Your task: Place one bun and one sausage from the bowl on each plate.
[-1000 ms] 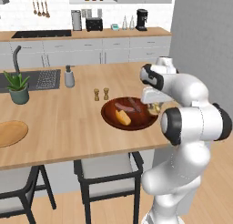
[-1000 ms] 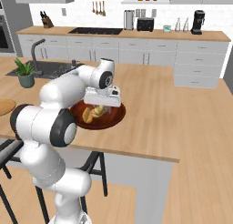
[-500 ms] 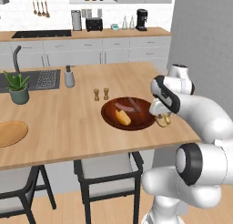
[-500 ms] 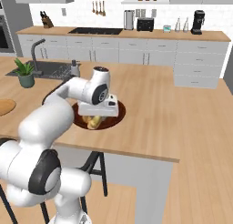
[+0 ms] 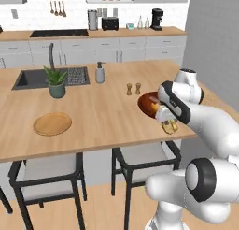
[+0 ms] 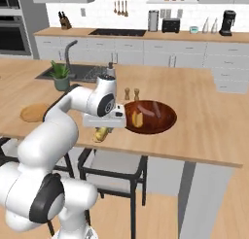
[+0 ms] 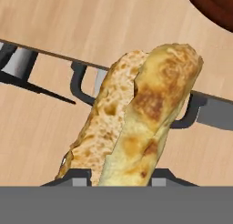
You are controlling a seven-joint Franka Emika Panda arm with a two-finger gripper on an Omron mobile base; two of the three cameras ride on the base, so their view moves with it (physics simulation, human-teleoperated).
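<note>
Wooden round plate (image 5: 52, 124), pale and flat, lies bare on the light wood counter (image 5: 98, 126) near the potted plant (image 5: 56, 82); no bun or sausage on it. No second plate can be made out in these frames.

Wide dark reddish-brown wooden bowl (image 6: 151, 116) sits on the counter just beside the two small shakers (image 6: 132, 93). Right base view shows one more golden bun (image 6: 138, 119) and what looks like a sausage (image 6: 146, 109) inside it.

Progress, judged: first item lifted out, nothing delivered. Transport, placement, and all further items remain.

End effector (image 6: 101, 131) is clenched on a split, toasted golden-brown bun (image 7: 141, 118); hand view shows the bun rising from between the fingertips, cut face speckled, crust browned. The bun hangs outside the bowl, off its plate-side rim, over the counter's near edge, with a stool (image 7: 136, 89) and floor below.

Arm pose: white arm folded tightly, elbow high, forearm reaching across the front of the counter, wrist turned so the end effector points downward. The plate is well apart from the bun, along the counter.
</note>
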